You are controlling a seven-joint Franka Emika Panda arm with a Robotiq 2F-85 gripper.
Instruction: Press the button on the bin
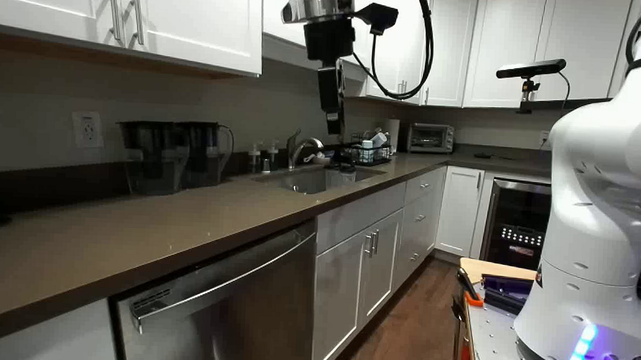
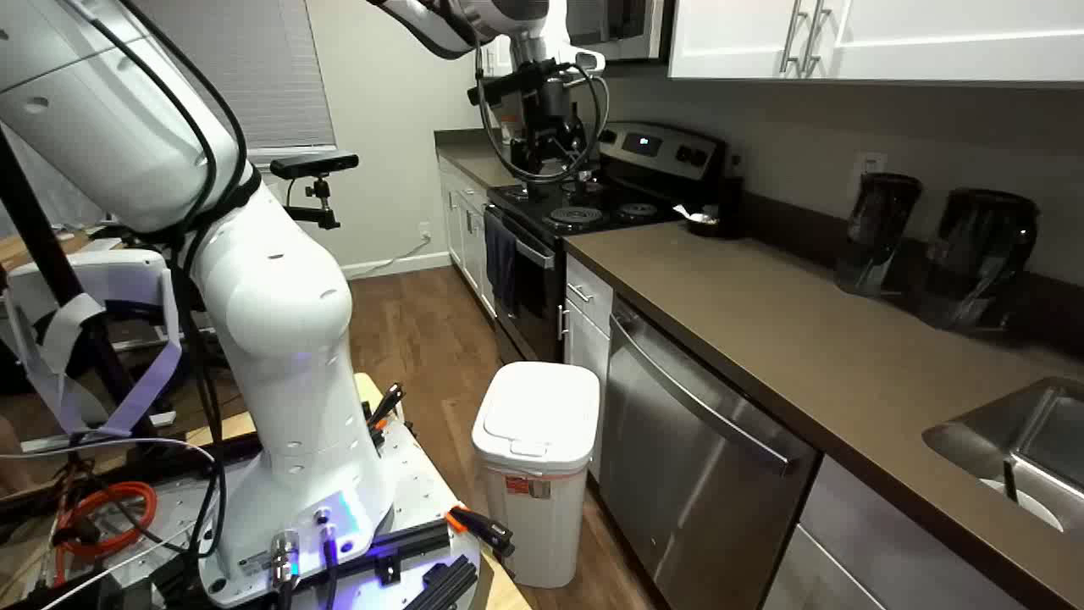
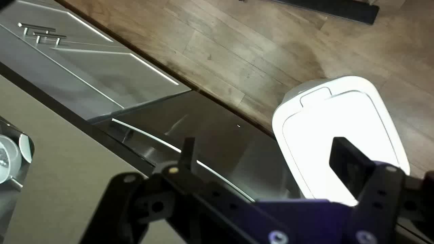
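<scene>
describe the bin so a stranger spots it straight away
Find the brown counter, then the steel dishwasher beneath it. On the floor near it stands the bin, white like the cabinets but freestanding, with a red label under its lid.

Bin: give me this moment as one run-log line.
bin: upright, near dishwasher | lid: shut | button: gripper not touching | gripper: open, empty, raised clear of bin

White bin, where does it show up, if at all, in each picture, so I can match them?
In an exterior view: the white bin stands at lower middle, left of the dishwasher.
In an exterior view with the toaster oven: not in it.
In the wrist view: right half, its lid partly behind the gripper.
Shared landmark: the dishwasher, in all three views.
</scene>
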